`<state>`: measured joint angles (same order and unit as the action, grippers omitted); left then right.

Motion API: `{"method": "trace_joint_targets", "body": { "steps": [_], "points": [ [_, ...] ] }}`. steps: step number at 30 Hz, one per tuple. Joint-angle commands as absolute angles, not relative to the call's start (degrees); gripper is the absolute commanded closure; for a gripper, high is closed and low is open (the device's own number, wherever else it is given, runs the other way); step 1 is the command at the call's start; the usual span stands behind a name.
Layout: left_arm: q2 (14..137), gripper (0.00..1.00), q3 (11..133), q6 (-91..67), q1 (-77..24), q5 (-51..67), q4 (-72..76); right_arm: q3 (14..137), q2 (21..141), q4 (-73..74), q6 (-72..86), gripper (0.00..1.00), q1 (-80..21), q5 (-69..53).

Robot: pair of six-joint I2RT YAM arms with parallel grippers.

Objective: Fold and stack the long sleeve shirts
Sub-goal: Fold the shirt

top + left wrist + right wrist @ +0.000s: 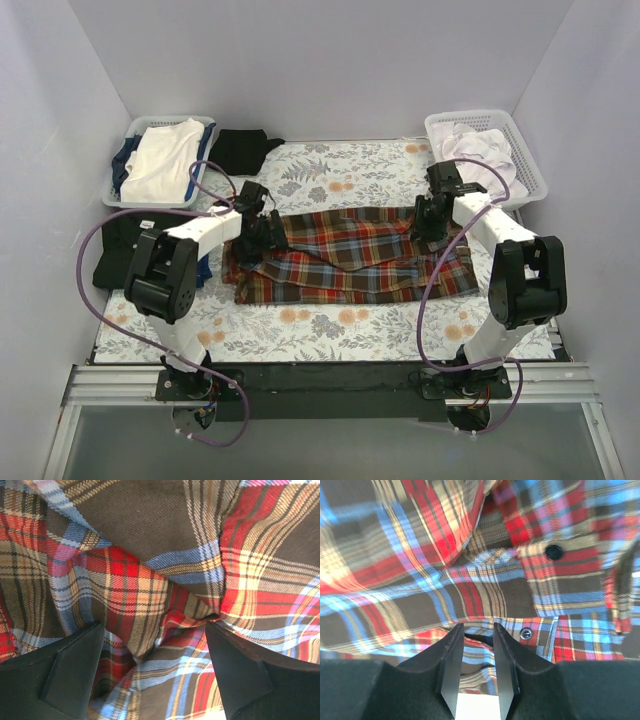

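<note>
The red-orange plaid shirt [350,255] lies spread across the middle of the floral tablecloth, partly folded over itself. My left gripper [258,235] is down on its left end. In the left wrist view it [155,650] is open, its fingers [75,675] wide apart with bunched plaid cloth [150,555] between and below them. My right gripper [432,232] is at the shirt's right end. In the right wrist view it [478,630] has its jaws close together on a fold of the plaid shirt [420,580] near a button. A black shirt [112,252] lies at the table's left edge.
A grey basket [140,127] at the back left holds cream and navy clothes. A white basket [530,165] at the back right holds pale clothes. Another black cloth [245,148] lies at the back beside the left basket. White walls enclose the table.
</note>
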<state>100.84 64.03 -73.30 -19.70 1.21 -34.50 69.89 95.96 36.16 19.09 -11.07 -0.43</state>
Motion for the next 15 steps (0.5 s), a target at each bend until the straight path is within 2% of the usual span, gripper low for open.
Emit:
{"method": "trace_joint_targets", "body": {
  "steps": [1,10,15],
  "points": [
    [108.80,0.18,71.86,-68.82,-19.69,-0.09,-29.27,65.84,98.17,37.17,18.46,0.62,-11.42,-0.35],
    [120.05,0.18,85.68,-66.36,-19.78,7.55,-25.50,52.93,93.08,38.58,18.54,0.63,-12.13,-1.74],
    [128.31,0.18,95.24,-67.32,-20.56,12.48,-21.54,47.29,88.95,39.90,19.33,0.64,-18.62,-4.48]
  ]
}}
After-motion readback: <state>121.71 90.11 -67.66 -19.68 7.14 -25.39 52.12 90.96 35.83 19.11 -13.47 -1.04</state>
